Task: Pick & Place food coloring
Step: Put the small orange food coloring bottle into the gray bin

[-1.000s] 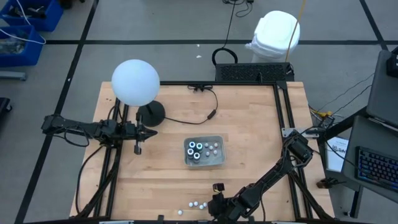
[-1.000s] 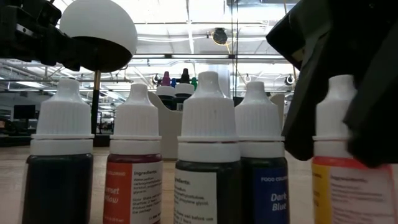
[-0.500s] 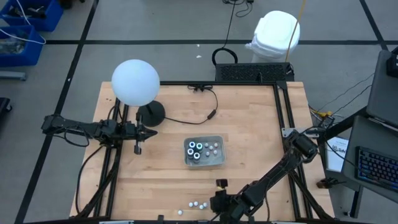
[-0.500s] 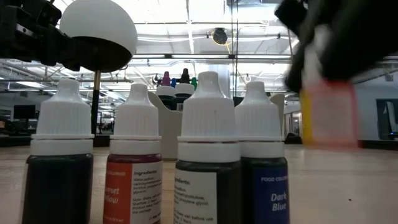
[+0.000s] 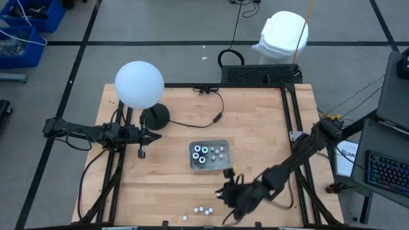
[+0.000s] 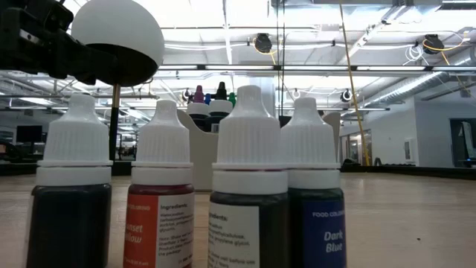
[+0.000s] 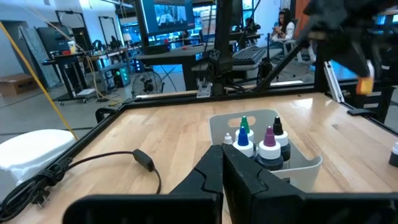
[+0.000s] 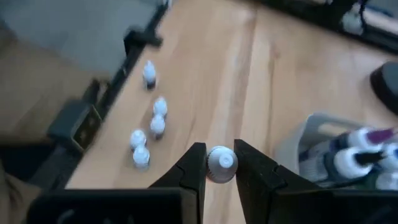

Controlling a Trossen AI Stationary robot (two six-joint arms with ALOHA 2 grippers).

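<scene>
Several white-capped food coloring bottles (image 6: 249, 186) stand in a row near the table's front edge, seen also in the right wrist view (image 8: 157, 124). A clear tray (image 5: 218, 165) at mid-table holds more bottles (image 7: 268, 144). My right gripper (image 8: 221, 167) hangs above the table between the row and the tray, shut on a yellow bottle (image 5: 228, 172). My left gripper (image 7: 222, 163) stays shut and level at the table's left, pointing toward the tray. My right gripper pinches the yellow bottle between its two fingers at the white-capped top (image 8: 221, 158). The fingers slant down from the table's near right side. The yellow body (image 7: 365, 84) hangs below them, lifted clear of the table.
A lamp with a white globe (image 5: 139, 84) stands on a dark base (image 5: 155, 117) at the far left, its cable (image 5: 204, 121) trailing across the wood. A black frame (image 5: 291, 121) borders the table. Bare wood lies to the right of the tray.
My right gripper has risen from the front row with the yellow bottle and moved toward the far edge, nearer the tray. The bottle has left its place at the row's right end and is lifted clear. The other bottles have stayed put.
</scene>
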